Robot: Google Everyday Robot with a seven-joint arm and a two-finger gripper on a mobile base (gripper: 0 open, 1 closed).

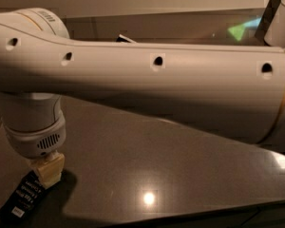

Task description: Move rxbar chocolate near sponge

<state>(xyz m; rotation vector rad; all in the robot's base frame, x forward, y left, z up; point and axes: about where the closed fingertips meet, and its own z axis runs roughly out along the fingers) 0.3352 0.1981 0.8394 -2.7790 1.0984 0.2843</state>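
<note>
The rxbar chocolate (20,199), a long black wrapper bar with white lettering and a small white label at its near end, lies on the dark tabletop (180,165) at the bottom left. My gripper (47,170) hangs from the white wrist directly over the bar's far end, touching or almost touching it. The sponge is not in view; my large white arm (156,80) crosses the whole picture and hides much of the table behind it.
A dark, white-edged corner of some object (126,38) sticks up behind the arm at the back. A green glint (237,31) shows on the back wall at the right. The table's front edge (204,213) runs along the bottom right.
</note>
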